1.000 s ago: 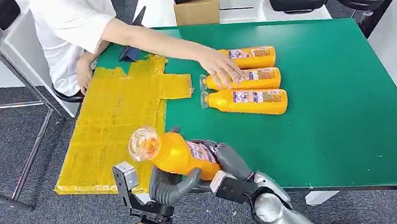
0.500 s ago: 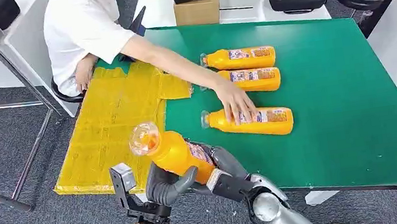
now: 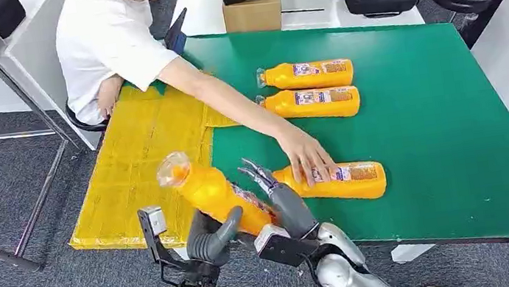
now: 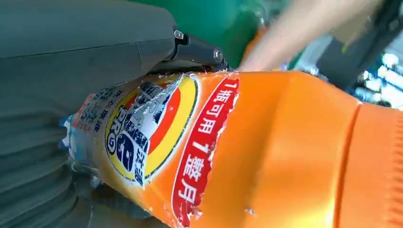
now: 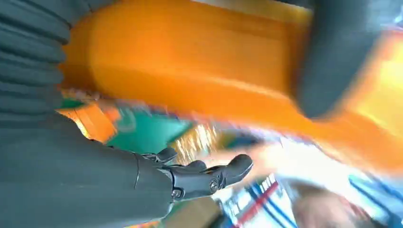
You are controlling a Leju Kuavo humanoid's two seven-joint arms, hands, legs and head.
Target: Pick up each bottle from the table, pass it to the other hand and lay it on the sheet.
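Nearest, off the near edge of the green rectangular table (image 3: 462, 161), the left hand (image 3: 212, 239) grips a tilted orange plastic bottle (image 3: 210, 194). The right hand (image 3: 282, 203) beside it has its fingers spread. On the table a person's hand (image 3: 307, 157) presses another bottle (image 3: 342, 180); two more bottles (image 3: 311, 88) lie beyond. The yellow sheet (image 3: 142, 158) covers the table's left end.

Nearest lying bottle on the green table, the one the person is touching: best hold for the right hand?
Take the nearest lying bottle across its wide labelled body, coming from above. It lies flat, neck toward the sheet, so the body's long sides are open while the underside isn't. A person's hand rests on its neck end, and the right hand is close beside it, so wait until the person clears.
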